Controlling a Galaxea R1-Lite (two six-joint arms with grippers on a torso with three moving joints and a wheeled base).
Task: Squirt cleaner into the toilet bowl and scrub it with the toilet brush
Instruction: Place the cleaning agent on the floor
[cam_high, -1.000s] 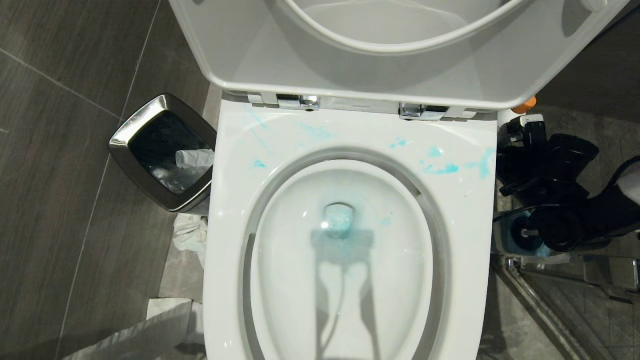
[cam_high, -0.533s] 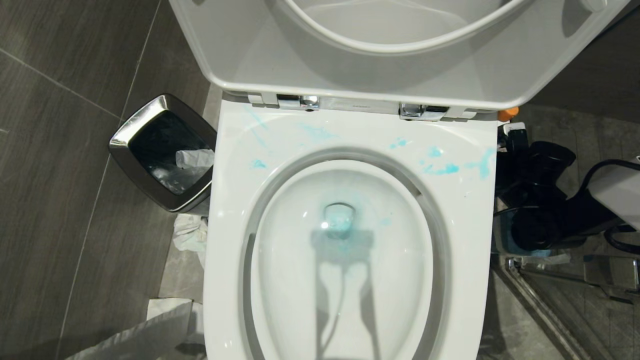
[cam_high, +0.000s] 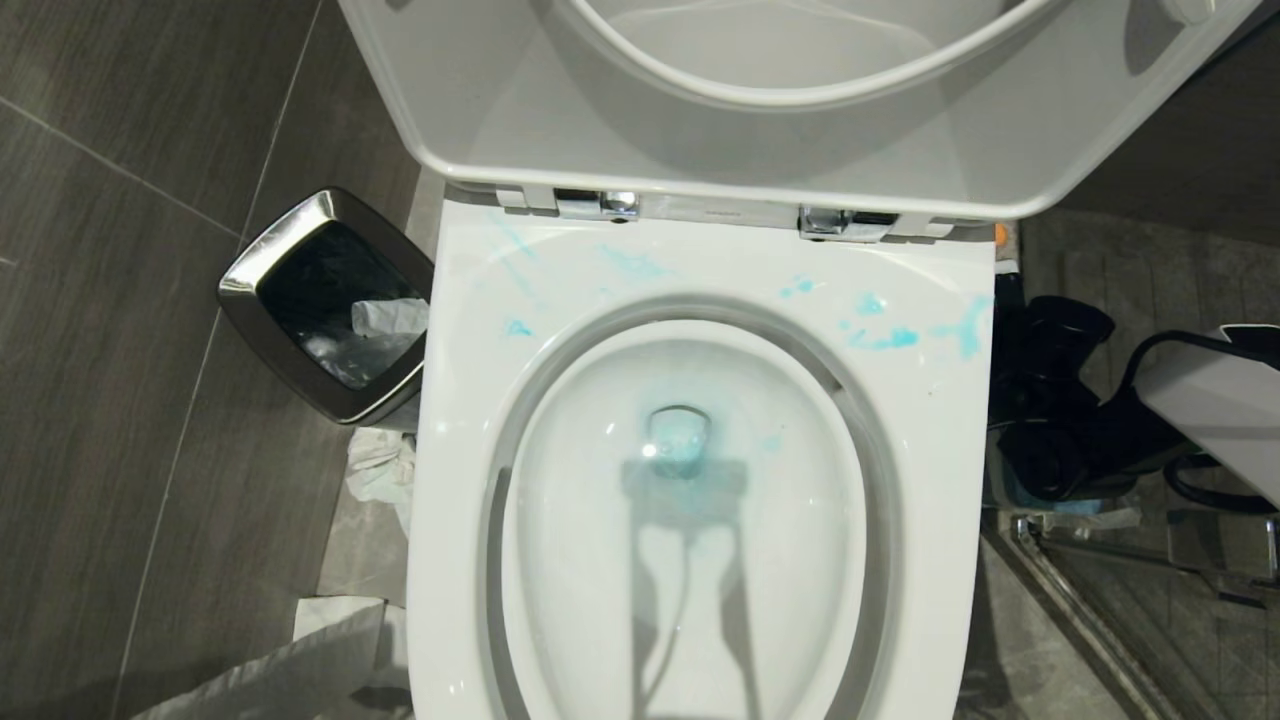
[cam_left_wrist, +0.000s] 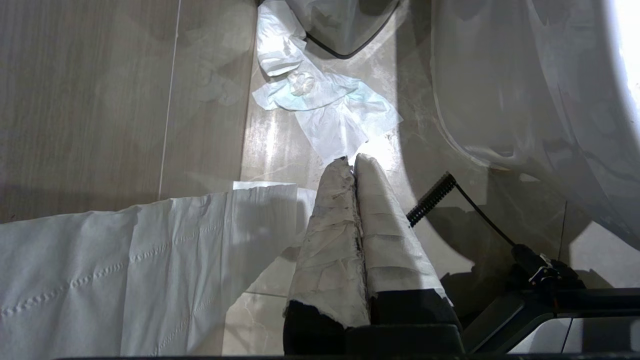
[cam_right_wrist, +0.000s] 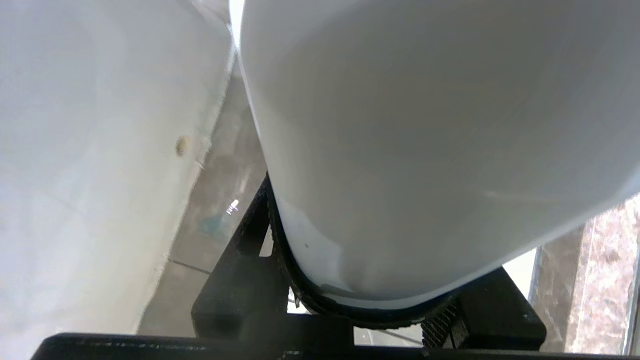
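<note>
The right gripper (cam_high: 1010, 300) has dropped lower beside the toilet bowl (cam_high: 960, 420), fingers clamping a white bottle (cam_right_wrist: 430, 150); cleaner (cam_high: 680, 440) tints the water. The left gripper's (cam_left_wrist: 352, 162) fingers are pressed together.

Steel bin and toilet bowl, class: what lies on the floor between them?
Head view: crumpled white tissue lies on the grey floor by the steel bin, beside the toilet bowl.

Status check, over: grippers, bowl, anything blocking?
Left gripper shut, parked low by paper. Right gripper shut on white container, beside bowl. Cleaner smeared on rim, water tinted. Lid up.
</note>
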